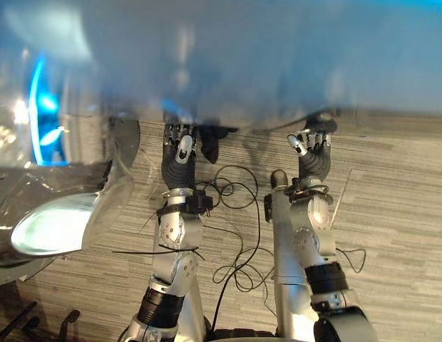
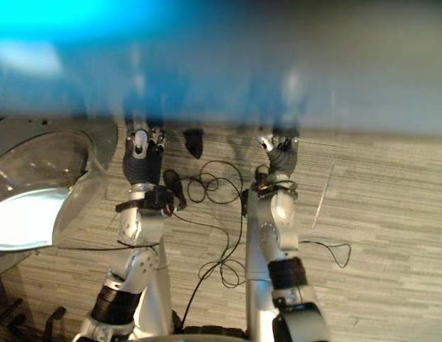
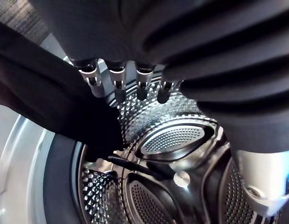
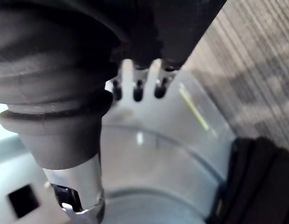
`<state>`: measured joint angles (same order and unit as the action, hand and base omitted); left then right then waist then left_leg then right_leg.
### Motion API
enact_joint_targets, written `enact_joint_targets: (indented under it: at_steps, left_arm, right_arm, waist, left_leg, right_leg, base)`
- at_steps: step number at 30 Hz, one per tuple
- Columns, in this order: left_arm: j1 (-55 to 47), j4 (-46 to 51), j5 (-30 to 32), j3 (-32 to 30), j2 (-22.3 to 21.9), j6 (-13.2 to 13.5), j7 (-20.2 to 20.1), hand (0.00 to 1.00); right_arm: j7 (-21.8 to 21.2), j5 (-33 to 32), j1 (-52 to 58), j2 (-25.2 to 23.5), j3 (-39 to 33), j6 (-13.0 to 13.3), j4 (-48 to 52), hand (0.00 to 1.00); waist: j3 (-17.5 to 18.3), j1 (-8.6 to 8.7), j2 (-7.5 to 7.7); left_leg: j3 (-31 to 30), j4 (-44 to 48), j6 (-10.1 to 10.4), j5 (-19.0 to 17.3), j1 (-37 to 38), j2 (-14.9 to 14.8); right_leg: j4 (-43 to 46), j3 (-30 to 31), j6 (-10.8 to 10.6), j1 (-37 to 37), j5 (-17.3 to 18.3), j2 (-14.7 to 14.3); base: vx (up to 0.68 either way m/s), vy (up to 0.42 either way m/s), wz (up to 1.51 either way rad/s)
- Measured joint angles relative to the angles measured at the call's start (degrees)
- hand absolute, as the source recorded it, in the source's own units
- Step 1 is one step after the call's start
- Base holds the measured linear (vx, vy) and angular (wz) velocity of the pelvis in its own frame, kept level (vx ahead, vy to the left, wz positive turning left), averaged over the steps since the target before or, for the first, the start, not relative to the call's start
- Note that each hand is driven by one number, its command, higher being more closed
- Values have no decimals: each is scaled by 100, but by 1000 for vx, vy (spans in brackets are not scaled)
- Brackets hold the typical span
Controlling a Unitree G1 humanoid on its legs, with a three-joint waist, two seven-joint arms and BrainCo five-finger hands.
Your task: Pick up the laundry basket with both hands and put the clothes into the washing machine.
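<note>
The washing machine (image 1: pixel 242 64) is a blurred blue-grey mass close across the top of both eye views. My left hand (image 1: pixel 180 151) and right hand (image 1: pixel 314 146) reach up to its lower edge, fingers spread. A dark piece of clothing (image 1: pixel 210 139) hangs from the machine's opening between the hands. In the left wrist view the dark cloth (image 3: pixel 51 93) drapes past my spread fingers (image 3: pixel 116 84) over the washing machine's steel drum (image 3: pixel 172 140). The right wrist view has my fingers (image 4: pixel 137 88) above the machine's grey front (image 4: pixel 158 163), with dark cloth (image 4: pixel 256 182) beside it.
The machine's round glass door (image 1: pixel 64 214) stands open at my left, close to the left arm. A blue glow (image 1: pixel 39 107) shows behind it. Grey striped floor (image 1: pixel 392 214) lies below and to the right.
</note>
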<state>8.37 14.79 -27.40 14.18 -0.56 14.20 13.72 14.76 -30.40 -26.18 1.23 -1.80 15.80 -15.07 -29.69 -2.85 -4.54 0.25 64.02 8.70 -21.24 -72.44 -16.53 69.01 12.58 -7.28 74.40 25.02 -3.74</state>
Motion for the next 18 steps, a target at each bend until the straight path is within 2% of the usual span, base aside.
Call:
enact_joint_targets:
  at_steps: [1, 5, 8, 10, 15, 18]
  left_arm:
    - [-165, 175, -10, 169, 44, 15, -41, 0]
    - [-419, 389, -119, 470, 94, 113, -210, 0]
    - [-447, 463, -128, 666, 83, 146, -262, 0]
    - [-476, 464, -131, 786, 62, 136, -253, 0]
    - [-510, 262, -131, 932, -24, 128, -248, 0]
    - [-476, 264, -129, 988, -57, 139, -243, 0]
  right_arm:
    - [36, -178, -264, 213, -178, -78, -404, 0]
    - [126, -398, -683, 533, -286, -131, -949, 0]
    - [77, -596, -1191, 843, -279, -116, -1223, 0]
    - [-146, -624, -1776, 1161, -249, -234, -1679, 0]
    - [-269, -614, -2177, 1260, 65, -379, -2423, 0]
    - [-278, -608, -2436, 1209, 344, -419, -2760, 0]
  waist:
    - [79, -117, -46]
    - [123, -292, -147]
    - [-69, -383, -216]
    - [-140, -460, -266]
    - [-145, -612, -258]
    - [-140, -569, -266]
  left_leg:
    - [-50, 83, 4, -1, -119, 71]
    - [-136, 175, 64, 14, -306, 137]
    - [-218, 205, 107, 24, -655, 234]
    - [-373, 157, 137, 94, -1110, 467]
    - [-585, 314, 64, 501, -1448, 677]
    - [-626, 439, 71, 521, -1495, 740]
  right_leg:
    - [137, -2, -5, 128, 40, 41]
    - [267, -33, -38, 293, 61, 74]
    - [287, -46, -57, 615, 30, 102]
    - [289, -39, -122, 1043, -44, 143]
    - [550, -130, -161, 1293, -204, 273]
    - [627, -126, -168, 1292, -196, 302]
  base:
    - [-51, 23, 26]
    - [-73, 16, 13]
    - [-132, 29, 10]
    - [-156, 43, 28]
    - [-75, 30, 24]
    - [12, 19, 4]
